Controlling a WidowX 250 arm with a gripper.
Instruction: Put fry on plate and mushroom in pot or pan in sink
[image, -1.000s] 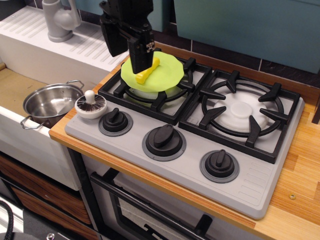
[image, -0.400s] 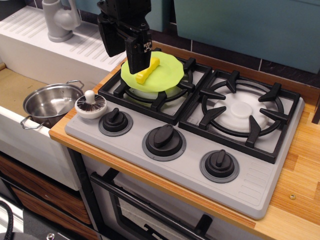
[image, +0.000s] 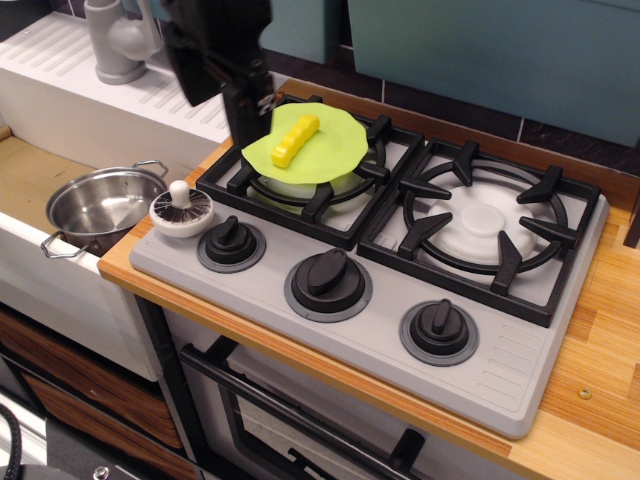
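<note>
observation.image: the fry (image: 295, 139) is seen lying on the plate (image: 320, 155), which is perched on the left burner grate (image: 300, 195). the gripper (image: 243, 120) is held just left of the plate, clear of the fry; whether its fingers are apart or together cannot be told, as they are dark and blurred. the mushroom (image: 181, 211) is sat cap-down on the stove's front left corner, beside a knob (image: 230, 241). the pot (image: 100, 207) is stood in the sink (image: 40, 180), nothing seen inside.
</note>
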